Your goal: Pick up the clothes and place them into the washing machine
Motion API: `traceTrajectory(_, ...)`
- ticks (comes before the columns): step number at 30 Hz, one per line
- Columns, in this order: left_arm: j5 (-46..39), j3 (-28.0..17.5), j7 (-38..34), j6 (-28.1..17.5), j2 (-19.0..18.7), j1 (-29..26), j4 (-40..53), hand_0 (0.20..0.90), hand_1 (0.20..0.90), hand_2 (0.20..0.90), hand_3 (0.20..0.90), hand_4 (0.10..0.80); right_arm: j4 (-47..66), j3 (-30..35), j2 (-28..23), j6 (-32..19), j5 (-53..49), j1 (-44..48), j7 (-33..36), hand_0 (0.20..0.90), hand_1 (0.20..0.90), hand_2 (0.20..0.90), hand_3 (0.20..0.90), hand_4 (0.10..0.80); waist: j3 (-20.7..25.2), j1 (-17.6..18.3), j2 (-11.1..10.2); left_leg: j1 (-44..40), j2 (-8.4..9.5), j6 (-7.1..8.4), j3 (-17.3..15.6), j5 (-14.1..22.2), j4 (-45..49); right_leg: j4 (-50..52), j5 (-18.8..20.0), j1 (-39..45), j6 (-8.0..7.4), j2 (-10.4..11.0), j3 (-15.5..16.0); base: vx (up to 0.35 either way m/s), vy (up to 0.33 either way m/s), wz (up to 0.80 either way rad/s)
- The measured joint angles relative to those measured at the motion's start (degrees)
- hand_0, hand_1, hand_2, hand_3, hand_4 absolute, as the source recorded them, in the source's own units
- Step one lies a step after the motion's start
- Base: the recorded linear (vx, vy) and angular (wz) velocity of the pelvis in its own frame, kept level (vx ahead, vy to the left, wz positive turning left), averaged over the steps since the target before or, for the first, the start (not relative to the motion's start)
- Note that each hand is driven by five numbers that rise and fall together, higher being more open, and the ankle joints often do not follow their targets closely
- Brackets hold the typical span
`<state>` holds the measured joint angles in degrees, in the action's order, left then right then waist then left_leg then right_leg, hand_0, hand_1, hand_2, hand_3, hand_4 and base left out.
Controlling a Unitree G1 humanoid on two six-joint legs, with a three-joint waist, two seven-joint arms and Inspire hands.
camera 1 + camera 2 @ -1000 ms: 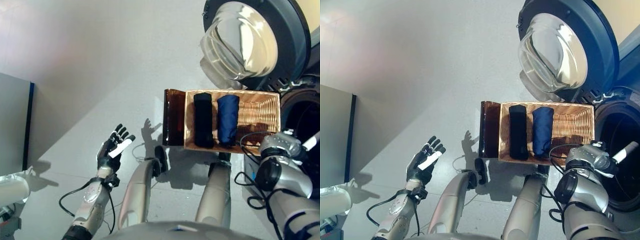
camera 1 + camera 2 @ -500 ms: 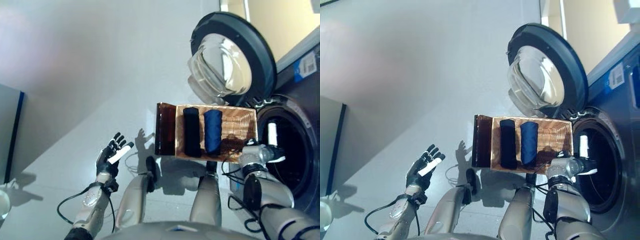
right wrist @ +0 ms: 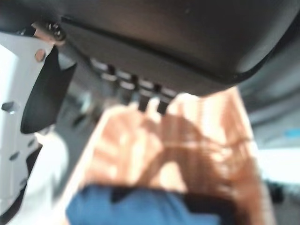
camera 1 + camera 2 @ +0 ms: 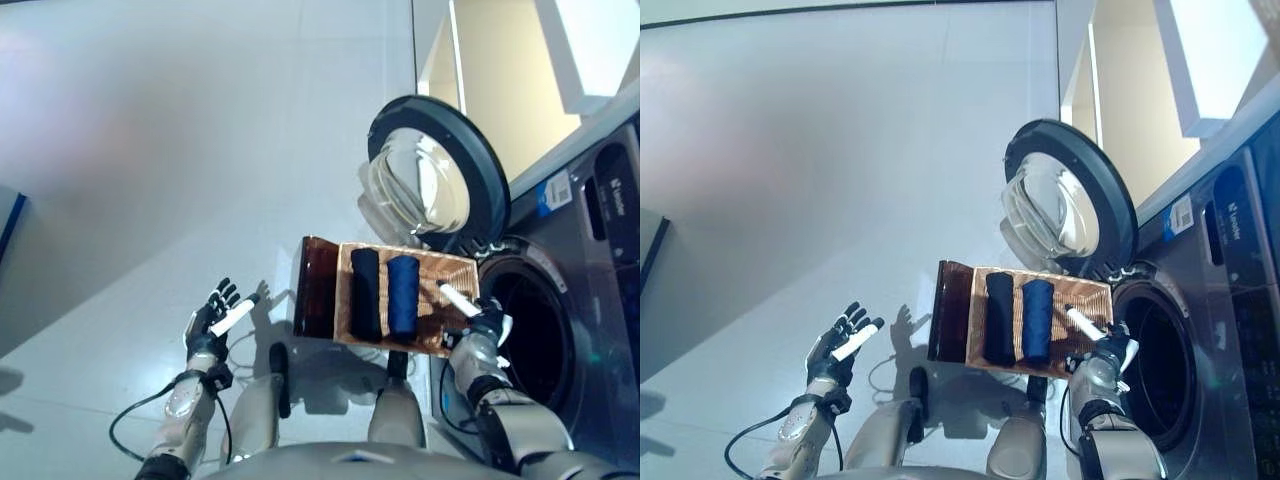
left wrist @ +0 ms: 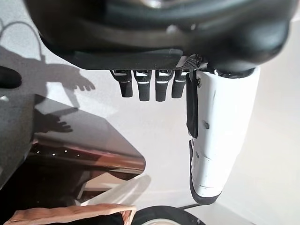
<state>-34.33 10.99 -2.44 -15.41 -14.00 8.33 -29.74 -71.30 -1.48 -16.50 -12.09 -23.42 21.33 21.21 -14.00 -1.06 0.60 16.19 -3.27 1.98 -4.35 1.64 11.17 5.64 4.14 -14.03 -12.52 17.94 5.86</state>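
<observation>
Reach step: the right hand (image 4: 482, 325), fingers relaxed and empty, hovers over the wicker basket (image 4: 455, 272) at frame centre holding the black roll (image 4: 365, 293) and blue roll (image 4: 403, 297). Next: descend and grasp one. The left hand (image 4: 209, 322) is idle, spread wide.

Two rolled clothes (image 4: 384, 294) lie side by side in the basket (image 4: 455, 305), left of the washing machine (image 4: 570, 300).

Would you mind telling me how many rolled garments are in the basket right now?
2. A black roll lies in the wicker basket on the side away from the washing machine; a navy roll lies beside it, nearer the machine. Others could be hidden underneath.
</observation>
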Motion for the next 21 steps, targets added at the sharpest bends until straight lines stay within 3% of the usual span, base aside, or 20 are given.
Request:
traceTrajectory(10, 0.8, 0.5, 0.7, 0.1, -0.7, 0.3, 0.4, 0.900, 0.900, 0.900, 0.900, 0.800, -12.7, -5.3, -0.1, 7.7, 19.4, 6.6, 2.7, 0.900, 0.900, 0.900, 0.900, 0.800, 0.4, -3.6, 1.2, 1.4, 0.30, 0.29, 1.8, -0.6, -0.2, 0.1, -0.2, 0.2, 0.42, 0.6, 2.0, -0.040, 0.014, 0.11)
traceTrajectory(14, 1.1, 1.3, 1.4, 0.1, -0.7, 0.5, 2.3, 0.900, 0.900, 0.900, 0.900, 0.800, -13.9, -4.5, -1.0, 10.2, 20.9, 7.6, 3.0, 0.900, 0.900, 0.900, 0.900, 0.800, 0.4, -4.7, 3.1, 3.3, 1.02, -0.33, 3.2, -1.7, -0.2, 0.0, -0.1, -0.6, 0.44, 0.8, 2.9, -0.033, 0.017, 0.21)
traceTrajectory(21, 1.1, 1.5, 1.5, 0.1, -1.0, -0.5, 4.5, 0.900, 0.900, 0.900, 0.900, 0.800, -14.3, -5.5, -1.4, 13.0, 25.3, 10.0, 4.7, 0.900, 0.900, 0.900, 0.900, 0.800, -0.4, -6.0, 4.7, 4.9, 1.42, -0.36, 4.6, -1.8, 0.6, 0.2, -0.3, -0.7, 0.23, 1.0, 4.6, -0.015, 0.017, 0.12)
